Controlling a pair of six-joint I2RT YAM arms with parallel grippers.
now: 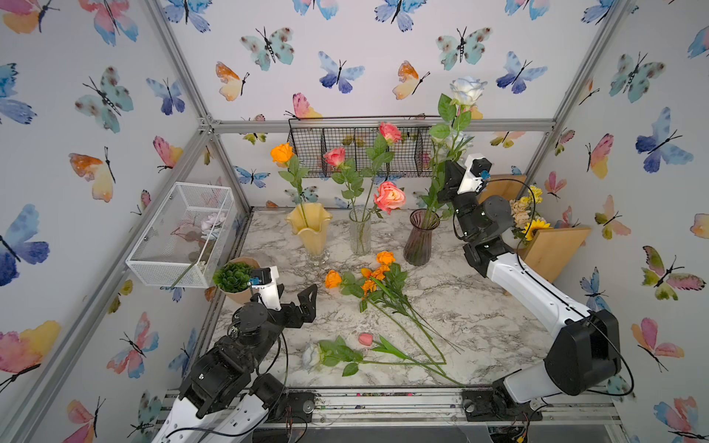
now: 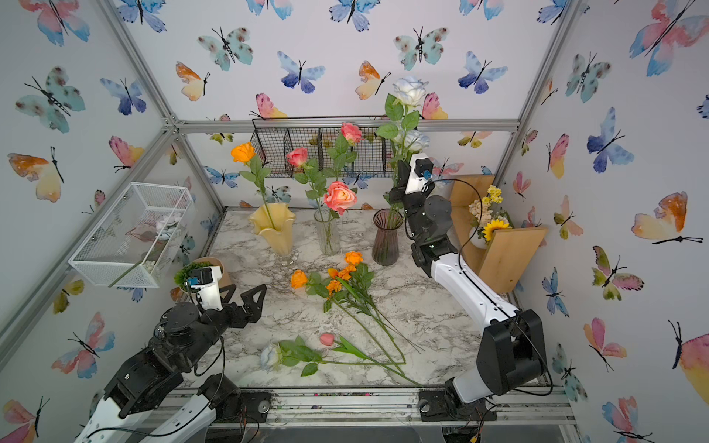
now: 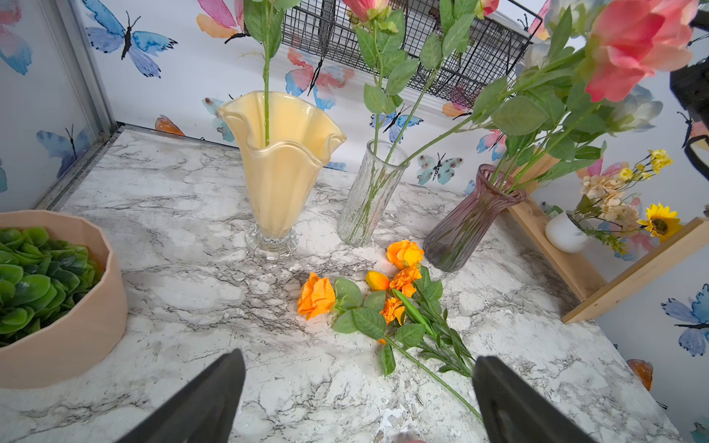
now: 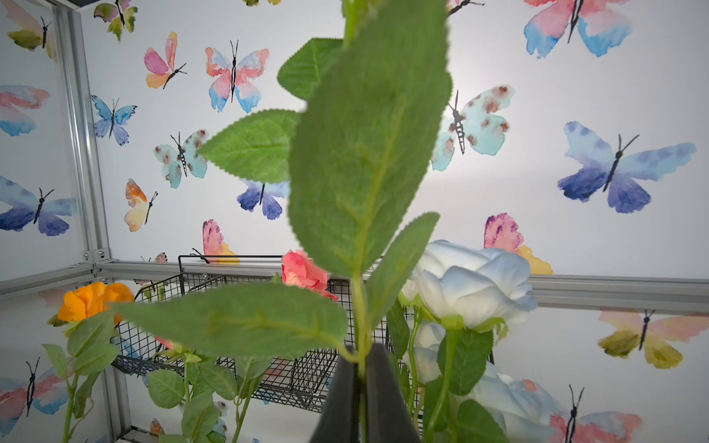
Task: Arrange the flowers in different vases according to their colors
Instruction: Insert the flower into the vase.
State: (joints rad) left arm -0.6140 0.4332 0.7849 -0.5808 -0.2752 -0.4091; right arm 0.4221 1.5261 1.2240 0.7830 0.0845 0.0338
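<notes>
Three vases are started: one orange rose (image 1: pixel 282 152) stands in the yellow ruffled vase (image 1: pixel 309 230), pink roses (image 1: pixel 389 196) in the clear ribbed vase (image 1: pixel 360 234), and the right gripper (image 4: pixel 360 364) pinches the stem of a tall white rose (image 1: pixel 467 89) above the smoky purple vase (image 1: pixel 421 237). Left to sort, lying on the marble tabletop (image 1: pixel 460 307): a loose orange rose (image 1: pixel 333 279), marigold spray (image 1: pixel 378 268), pink tulip (image 1: pixel 365 339) and second white rose (image 1: pixel 311 354). The left gripper (image 3: pixel 358 356) hovers spread and empty. Butterfly wallpaper (image 1: pixel 345 57) lines the cell
</notes>
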